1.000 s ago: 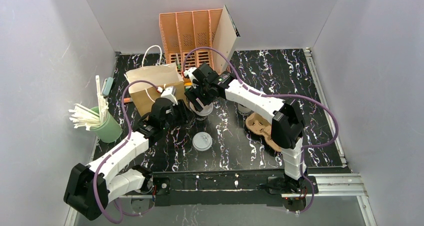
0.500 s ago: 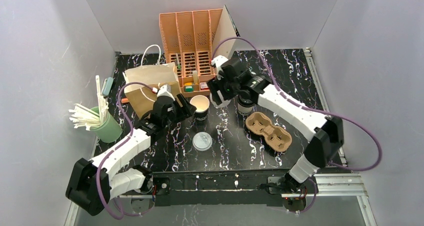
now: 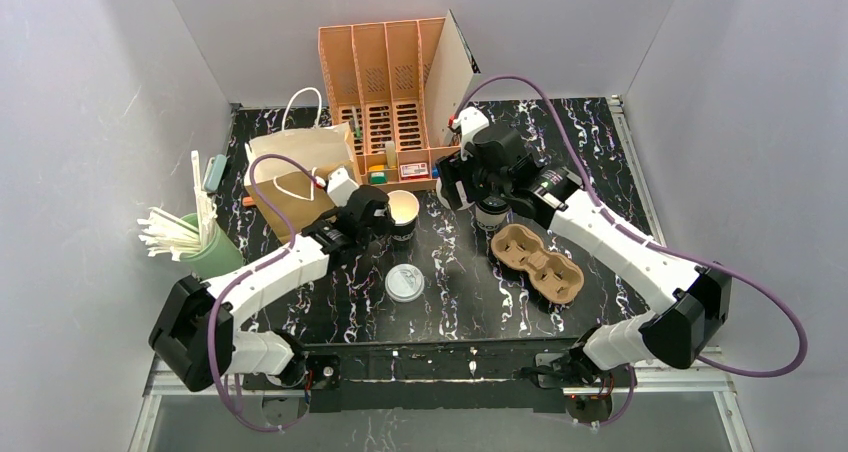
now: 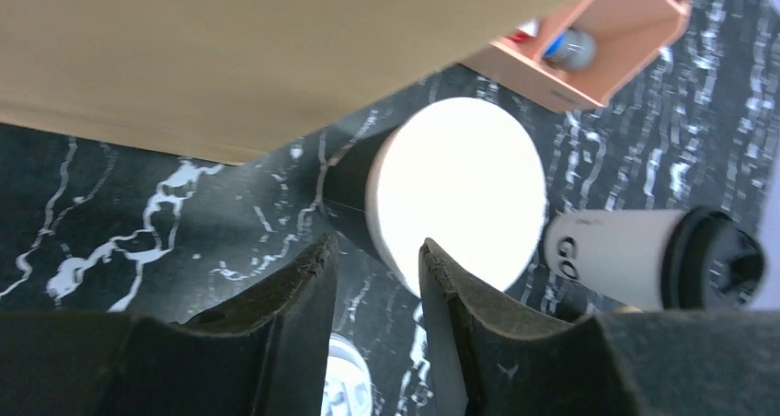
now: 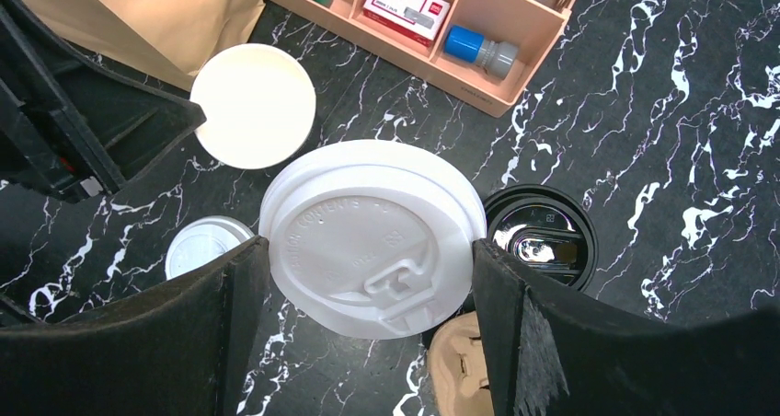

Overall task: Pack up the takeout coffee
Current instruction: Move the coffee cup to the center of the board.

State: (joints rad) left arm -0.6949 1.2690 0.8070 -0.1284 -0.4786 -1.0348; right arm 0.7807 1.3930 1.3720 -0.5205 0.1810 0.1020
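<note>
While right hand [image 5: 368, 292] clamps white lid [image 5: 368, 232] | left hand [image 4: 377, 250] beside cup [image 3: 402, 208], bag [image 3: 295, 167]

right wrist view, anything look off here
No. The right gripper holds a large white lid in mid-air, while the open cup beside the paper bag stands uncovered. A smaller white lid lies loose on the table. Nothing looks spilled or tipped.

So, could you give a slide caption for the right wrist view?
Right hand holds a white lid above a black-lidded cup, near an open cup.
</note>
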